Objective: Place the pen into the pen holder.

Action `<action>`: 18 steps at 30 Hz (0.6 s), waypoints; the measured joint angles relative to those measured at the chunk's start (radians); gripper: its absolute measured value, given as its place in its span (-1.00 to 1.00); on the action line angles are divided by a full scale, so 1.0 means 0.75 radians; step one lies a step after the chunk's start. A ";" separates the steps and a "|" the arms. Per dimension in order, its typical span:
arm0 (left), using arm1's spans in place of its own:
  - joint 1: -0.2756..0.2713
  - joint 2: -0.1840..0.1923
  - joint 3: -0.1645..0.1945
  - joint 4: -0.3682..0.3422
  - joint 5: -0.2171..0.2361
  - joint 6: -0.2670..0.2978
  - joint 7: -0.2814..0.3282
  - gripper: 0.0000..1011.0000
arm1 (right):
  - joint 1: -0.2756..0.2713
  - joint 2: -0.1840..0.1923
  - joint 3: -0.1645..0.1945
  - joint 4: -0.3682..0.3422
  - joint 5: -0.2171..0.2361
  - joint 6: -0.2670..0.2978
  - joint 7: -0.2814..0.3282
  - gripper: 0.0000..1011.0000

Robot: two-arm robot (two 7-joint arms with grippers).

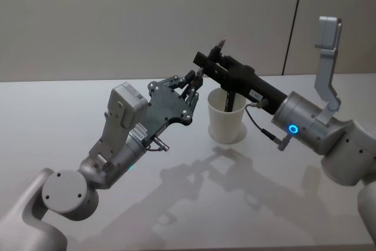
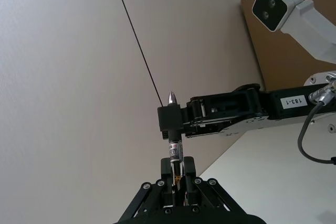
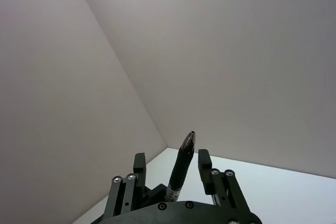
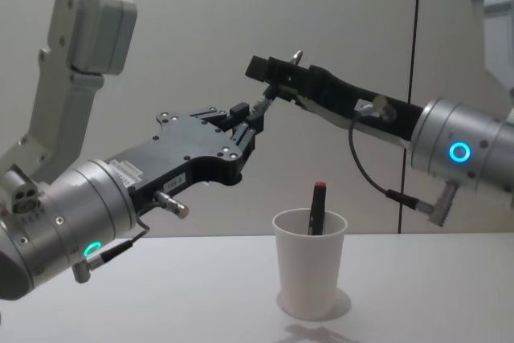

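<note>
A slim dark pen (image 2: 175, 152) with a silver tip is held in the air above the pen holder, tip up. My left gripper (image 2: 178, 174) is shut on its lower end. My right gripper (image 3: 172, 157) reaches in from the right near the tip, open, with a finger on each side of the pen (image 3: 181, 169) and a gap showing. The pen holder (image 1: 226, 123) is a white paper cup standing upright on the table, below and slightly right of the pen (image 1: 221, 44). In the chest view the left gripper (image 4: 247, 118) sits lower left of the right gripper (image 4: 265, 66).
A second pen with a red cap (image 4: 316, 208) stands inside the cup (image 4: 309, 275). The white table (image 1: 176, 204) spreads out around the cup. A plain wall with a dark vertical seam (image 4: 419, 30) rises behind.
</note>
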 joint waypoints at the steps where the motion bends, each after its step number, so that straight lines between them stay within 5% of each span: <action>1: 0.000 0.000 0.000 0.000 0.000 0.000 0.000 -0.72 | 0.003 -0.001 -0.002 0.003 -0.001 -0.002 -0.003 0.20; 14: 0.000 0.000 0.000 0.000 0.000 0.000 0.000 -0.72 | 0.020 -0.004 -0.011 0.022 0.006 -0.011 -0.029 -0.63; 18: 0.000 0.000 0.000 0.000 0.000 0.001 0.000 -0.72 | 0.023 -0.005 -0.013 0.025 0.010 -0.013 -0.030 -0.72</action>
